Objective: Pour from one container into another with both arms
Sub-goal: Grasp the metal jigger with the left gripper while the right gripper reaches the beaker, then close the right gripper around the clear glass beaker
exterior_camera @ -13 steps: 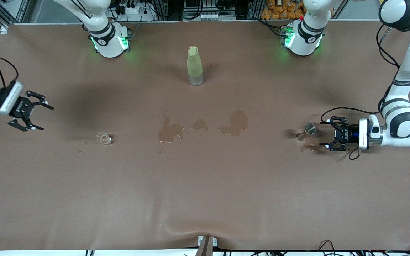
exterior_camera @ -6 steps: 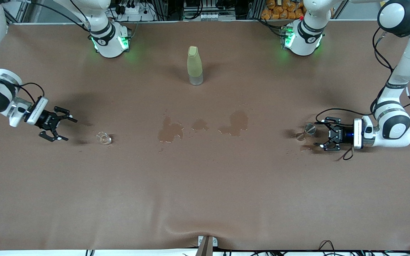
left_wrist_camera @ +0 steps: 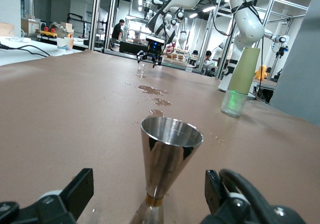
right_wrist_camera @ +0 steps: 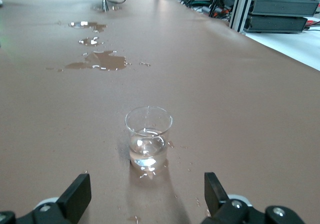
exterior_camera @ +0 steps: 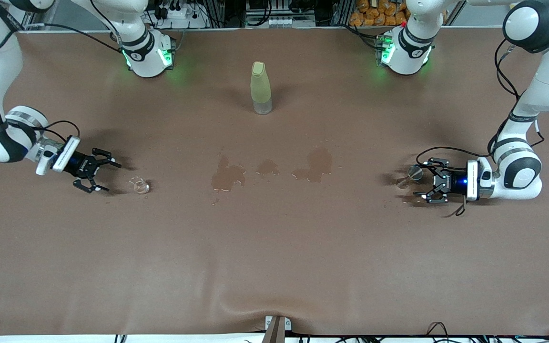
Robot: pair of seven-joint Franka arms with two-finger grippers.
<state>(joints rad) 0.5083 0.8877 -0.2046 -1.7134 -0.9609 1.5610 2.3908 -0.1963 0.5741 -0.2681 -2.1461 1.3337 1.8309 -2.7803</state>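
The tiny clear glass cup [exterior_camera: 139,186] [right_wrist_camera: 148,143] stands upright toward the right arm's end of the table with a little clear liquid in it. My right gripper [exterior_camera: 110,177] [right_wrist_camera: 146,190] is low over the table just short of the cup, open and level, not touching it. The silver jigger [exterior_camera: 410,176] [left_wrist_camera: 167,169] stands upright toward the left arm's end. My left gripper [exterior_camera: 421,179] [left_wrist_camera: 148,184] is open and level, with its fingertips still just short of the jigger's stem.
A tall yellow-green bottle [exterior_camera: 260,88] [left_wrist_camera: 240,79] stands mid-table, nearer the bases. Several wet patches [exterior_camera: 227,175] darken the brown cloth between the two containers, and another stain lies by the jigger [exterior_camera: 415,196].
The right gripper came down and moved toward the glass cup, and is still moving, now just short of it. The left gripper slid closer until its open fingers were just short of the jigger. Both containers stayed put.
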